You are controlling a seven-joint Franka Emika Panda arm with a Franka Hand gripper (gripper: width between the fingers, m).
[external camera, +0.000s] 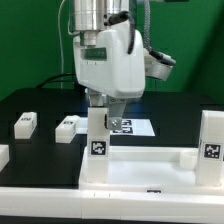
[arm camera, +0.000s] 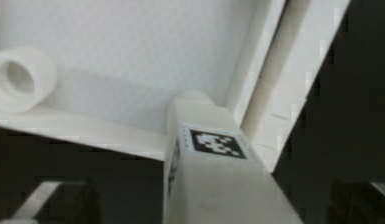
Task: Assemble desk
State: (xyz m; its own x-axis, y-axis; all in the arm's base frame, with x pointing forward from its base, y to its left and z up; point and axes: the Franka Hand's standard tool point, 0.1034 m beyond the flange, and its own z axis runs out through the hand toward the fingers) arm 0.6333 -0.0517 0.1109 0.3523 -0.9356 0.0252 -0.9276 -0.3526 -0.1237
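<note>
The claw (external camera: 104, 103) hangs at 12 o'clock above an upright white leg (external camera: 97, 133) and is released. In the wrist view a blurred pale finger (arm camera: 47, 200) stands clear of the leg (arm camera: 219, 175), with dark table showing between them, so nothing is grasped. The leg carries a black-and-white tag (external camera: 98, 147) and stands on the 9 o'clock end of the desk panel (external camera: 140, 172), which lies flat on the black table (external camera: 40, 165) at 6 o'clock in the exterior view. The wrist view shows the leg's foot set in a corner of the rimmed panel (arm camera: 153, 60), and a round socket (arm camera: 15, 80) sits open in a neighbouring corner. A second tagged leg (external camera: 211, 140) stands upright at the panel's 3 o'clock end. Two loose legs (external camera: 25, 124) (external camera: 67, 127) lie on the table at 9 o'clock, apart from the panel. The marker board (external camera: 135, 127) lies flat just behind the first leg.
</note>
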